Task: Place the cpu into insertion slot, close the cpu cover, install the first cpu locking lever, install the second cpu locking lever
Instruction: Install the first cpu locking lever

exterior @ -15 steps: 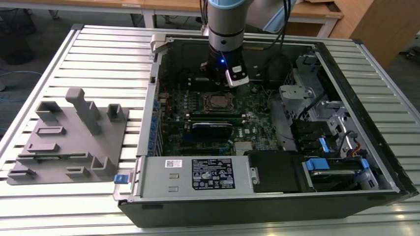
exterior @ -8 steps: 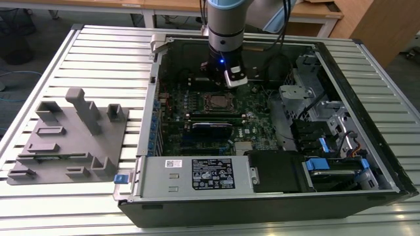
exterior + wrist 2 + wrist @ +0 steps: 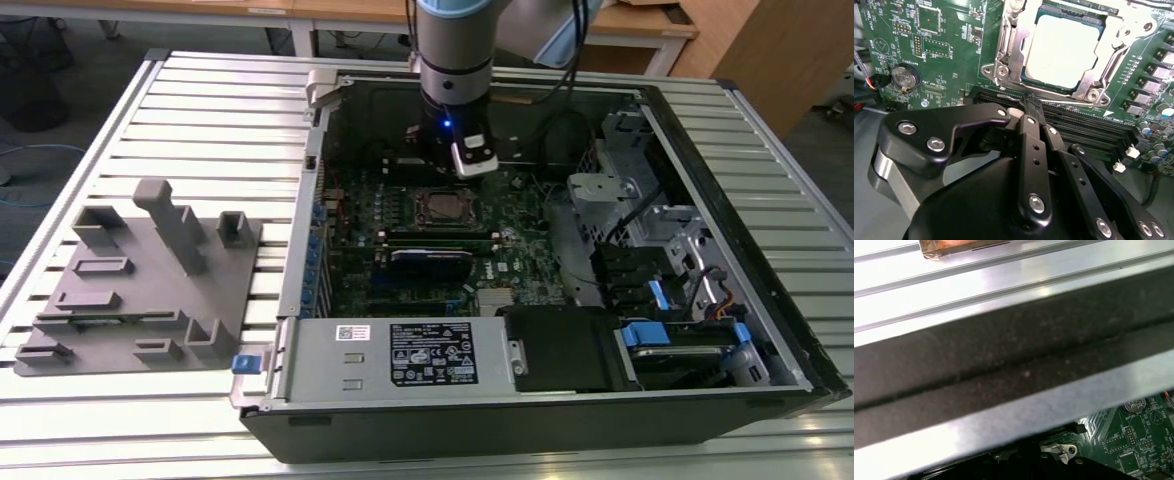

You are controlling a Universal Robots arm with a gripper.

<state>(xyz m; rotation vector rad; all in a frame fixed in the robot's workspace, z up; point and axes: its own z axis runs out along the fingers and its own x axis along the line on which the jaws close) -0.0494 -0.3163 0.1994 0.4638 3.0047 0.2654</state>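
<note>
At the exterior view's centre, the cpu (image 3: pixel 441 206) is framed by the lowered cpu cover (image 3: pixel 1004 55). The fingers of the gripper (image 3: pixel 1032 105) are pressed together just beside it.

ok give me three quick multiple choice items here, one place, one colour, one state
1. Where is the cpu? A on the floor B on the circuit board, framed by the cpu cover C outside the case
2. The circuit board's colour? A red B green C white
3. The cpu cover is: A lifted upright B taken off C lying flat around the cpu
Answers: B, the second wrist view shows it seated there; B, the board is plainly green; C, its frame sits level round the chip.
</note>
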